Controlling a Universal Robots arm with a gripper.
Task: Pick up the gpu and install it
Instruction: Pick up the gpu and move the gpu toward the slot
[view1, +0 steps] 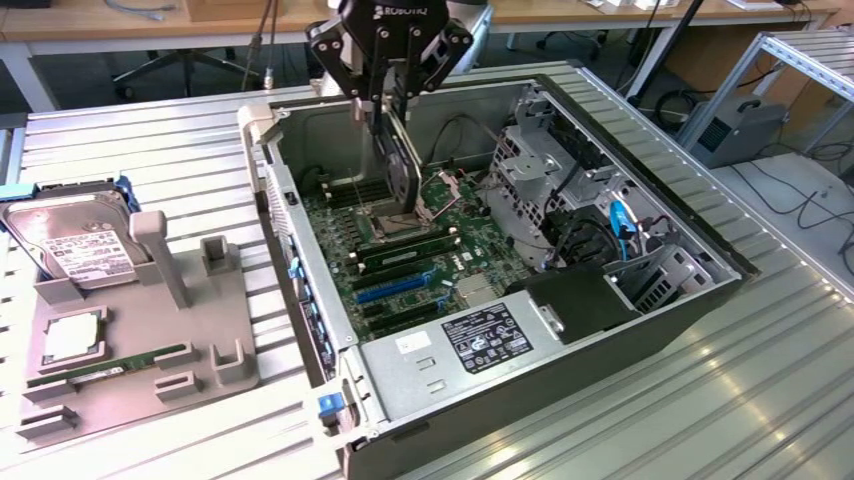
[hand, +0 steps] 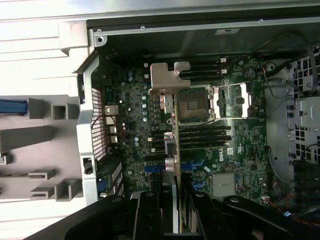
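In the exterior view, the pincer was seen clamped on the gpu, with its two dark fingers pressed against the card's flat faces at the upper edge. The card was carried directly beneath the pincer, inside the open computer case. Its long axis ran nearly straight down, with a slight lean. Its lower end was held over the green motherboard, near the square processor socket; whether a gap was left there could not be told. The blue expansion slot was found lower on the board, apart from the card's lower end. The case was set on a ribbed metal tabletop.

In the wrist view, the gpu was seen edge-on as a thin strip reaching away from between the black fingers, so the card was judged stiff, flat and slim. At its far end the silver bracket was shown as bent, matt sheet metal with a notched tab. Beyond the card, the motherboard was crossed by long black memory slots. Short blue slots were seen just beside the line of the card's edge, nearer the pincer than the bracket.
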